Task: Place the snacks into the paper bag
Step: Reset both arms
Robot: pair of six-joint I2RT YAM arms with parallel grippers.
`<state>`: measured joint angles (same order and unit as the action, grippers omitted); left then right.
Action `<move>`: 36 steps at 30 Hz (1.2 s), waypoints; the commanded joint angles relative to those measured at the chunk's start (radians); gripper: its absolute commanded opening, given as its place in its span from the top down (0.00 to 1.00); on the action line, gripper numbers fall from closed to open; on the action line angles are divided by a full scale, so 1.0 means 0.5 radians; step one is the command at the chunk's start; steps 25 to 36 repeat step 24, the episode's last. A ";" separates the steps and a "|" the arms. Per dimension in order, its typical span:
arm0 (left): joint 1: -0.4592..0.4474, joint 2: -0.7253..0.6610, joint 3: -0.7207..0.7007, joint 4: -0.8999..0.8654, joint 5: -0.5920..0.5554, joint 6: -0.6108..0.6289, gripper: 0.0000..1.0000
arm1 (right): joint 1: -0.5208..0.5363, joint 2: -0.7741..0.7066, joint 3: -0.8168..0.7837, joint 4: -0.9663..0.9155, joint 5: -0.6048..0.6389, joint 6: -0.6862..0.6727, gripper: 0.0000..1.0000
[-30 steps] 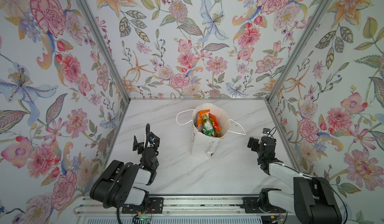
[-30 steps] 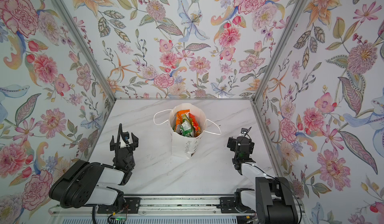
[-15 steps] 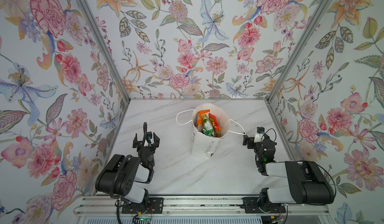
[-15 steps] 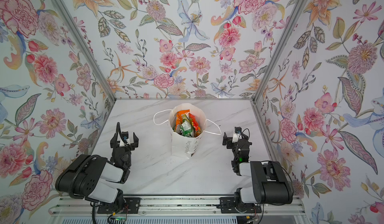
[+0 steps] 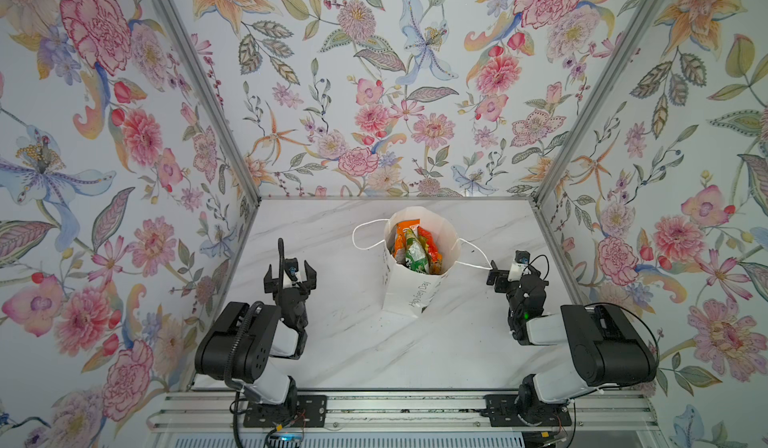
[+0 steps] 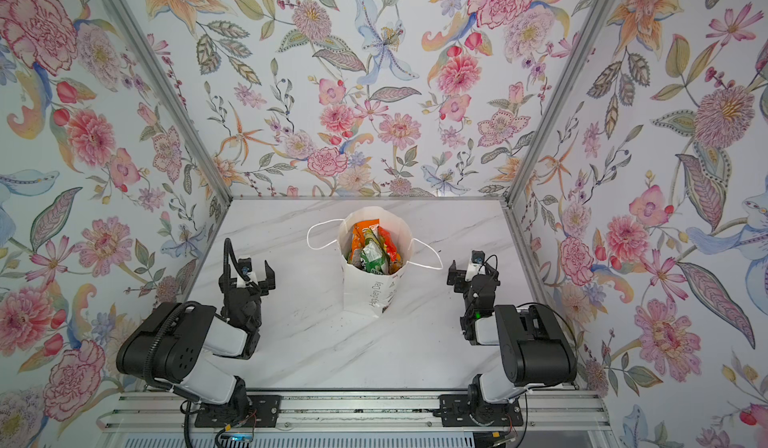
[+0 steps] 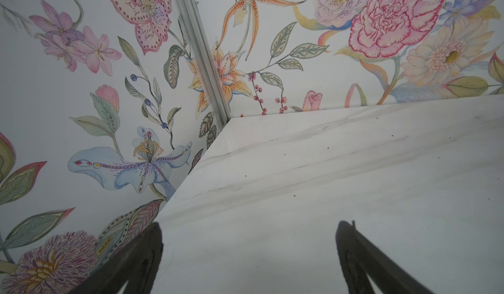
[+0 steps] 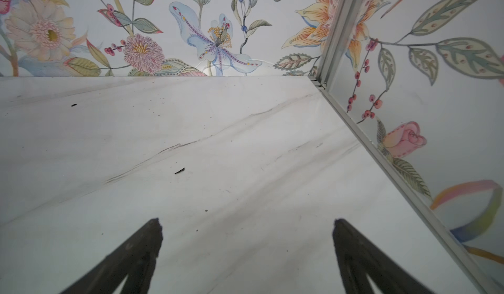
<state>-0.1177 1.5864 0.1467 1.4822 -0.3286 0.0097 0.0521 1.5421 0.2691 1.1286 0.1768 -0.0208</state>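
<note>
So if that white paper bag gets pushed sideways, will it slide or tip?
Likely tips: the paper bag stands tall with nothing bracing it. Its thin walls would probably buckle first. The snacks piled inside look light, so little anchors it.

Three flower-papered walls [image 5: 374, 72], joined by aluminium posts [image 5: 200, 84] rising from the far corners, enclose an evenly lit white, grey-veined marble worktop [image 5: 374, 350] with a metal rail [image 5: 395, 412] along its near edge.

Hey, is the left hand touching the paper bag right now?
Apart. Both top views show bare tabletop between the open left hand and the paper bag.
</note>
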 commanded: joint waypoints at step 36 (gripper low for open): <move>0.018 0.055 -0.164 0.444 -0.061 -0.041 0.01 | 0.025 0.019 0.011 0.039 0.199 0.035 0.01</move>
